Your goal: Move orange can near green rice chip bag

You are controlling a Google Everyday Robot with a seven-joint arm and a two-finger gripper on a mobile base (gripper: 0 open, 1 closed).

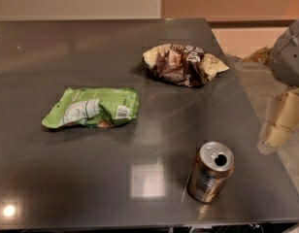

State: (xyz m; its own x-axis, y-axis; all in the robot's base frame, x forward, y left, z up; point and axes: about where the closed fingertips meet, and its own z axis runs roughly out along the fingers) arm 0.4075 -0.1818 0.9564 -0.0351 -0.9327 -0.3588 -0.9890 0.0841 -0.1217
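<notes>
The orange can (pixel 210 171) stands upright near the front right of the dark table (pixel 91 188), its silver top and pull-tab hole facing up. The green rice chip bag (pixel 92 108) lies flat at the left middle, white label and barcode showing, well apart from the can. My gripper (pixel 280 123) hangs off the table's right edge, beyond the can and to its right, touching nothing; only cream finger parts and a grey arm housing (pixel 289 57) show.
A crumpled brown-and-cream snack bag (pixel 183 64) lies at the back right of the table. The table's right edge runs close by the can. Beige floor lies to the right, a wall at the back.
</notes>
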